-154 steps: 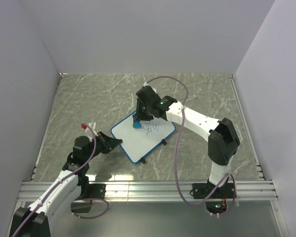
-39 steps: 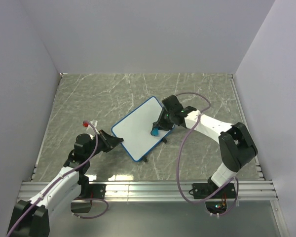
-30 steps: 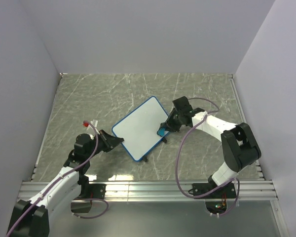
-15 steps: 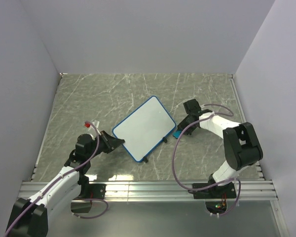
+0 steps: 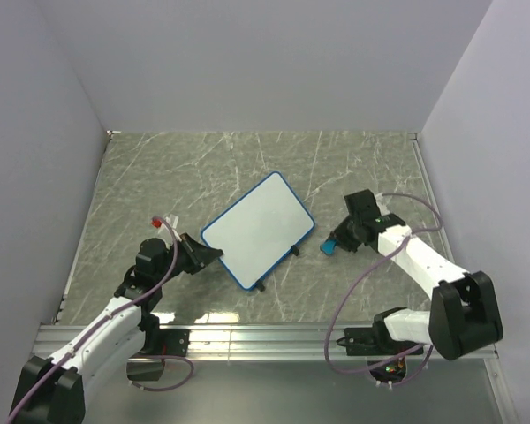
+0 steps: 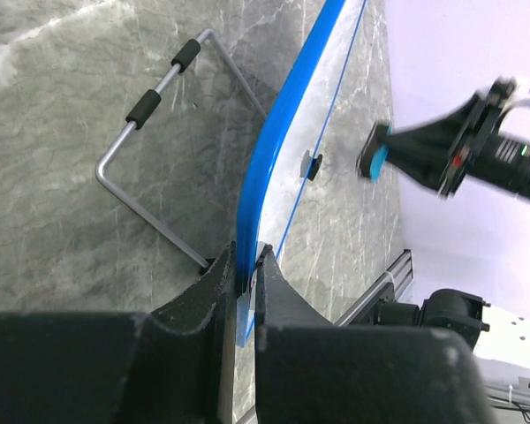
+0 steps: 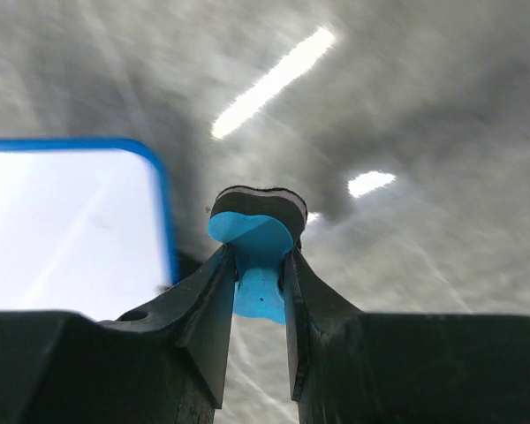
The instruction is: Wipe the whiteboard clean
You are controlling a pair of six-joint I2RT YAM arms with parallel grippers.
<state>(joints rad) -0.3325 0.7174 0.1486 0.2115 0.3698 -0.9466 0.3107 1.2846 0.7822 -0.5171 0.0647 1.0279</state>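
Swinging off to three o'clock of the whiteboard (image 5: pixel 256 228), the right gripper (image 5: pixel 336 242) keeps the blue eraser (image 5: pixel 329 249) pinched; the left gripper (image 5: pixel 208 254) clamps the board's corner. The scribble is gone, so erasing looks finished.

Blank whiteboard (image 5: pixel 258 229), clamped at its 8 o'clock corner by left gripper (image 5: pixel 205 253); right gripper (image 5: pixel 333 244) held blue eraser (image 5: pixel 329 247) at 3 o'clock, apart.

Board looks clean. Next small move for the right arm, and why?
Probably lower the right tool and set the eraser down on the table. In the top view the whiteboard shows no marks, the eraser is held off its right edge, over the table, and the left tool clamps the board's frame.
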